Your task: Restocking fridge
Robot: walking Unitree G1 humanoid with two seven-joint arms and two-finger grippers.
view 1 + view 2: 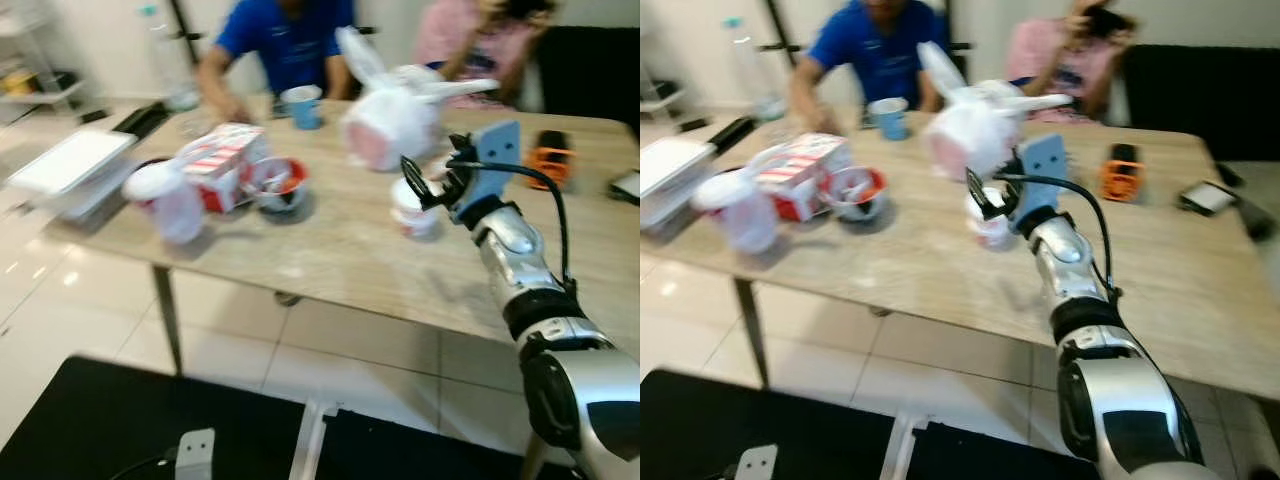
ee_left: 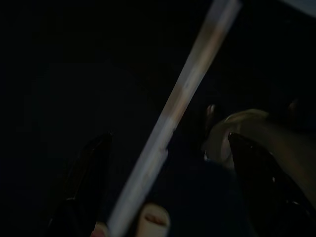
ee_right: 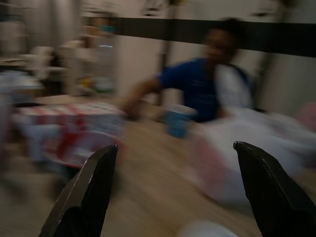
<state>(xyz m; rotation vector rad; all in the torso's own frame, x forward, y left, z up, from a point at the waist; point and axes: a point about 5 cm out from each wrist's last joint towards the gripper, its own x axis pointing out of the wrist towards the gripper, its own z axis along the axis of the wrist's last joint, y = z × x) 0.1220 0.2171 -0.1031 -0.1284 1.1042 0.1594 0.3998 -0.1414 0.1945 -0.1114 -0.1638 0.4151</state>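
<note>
Over the table (image 1: 330, 260) I hold the right gripper (image 3: 173, 197) above a small white cup (image 1: 413, 212). Its fingers are spread wide, empty. The left gripper (image 2: 163, 197) hangs in shade, fingers apart.

Table (image 1: 330, 255) top is seen as pale wood-grain, matt. Floor (image 1: 60, 290) is laid in glossy light tiles. Bag (image 1: 385, 125) is thin white plastic, crinkled. Box (image 1: 225, 160) is printed red-and-white card. Cup (image 1: 302, 106) is smooth blue plastic. Right arm (image 1: 540, 300) is cased in polished silver metal, with a matt blue plastic plate (image 1: 492, 165) near the wrist.
</note>
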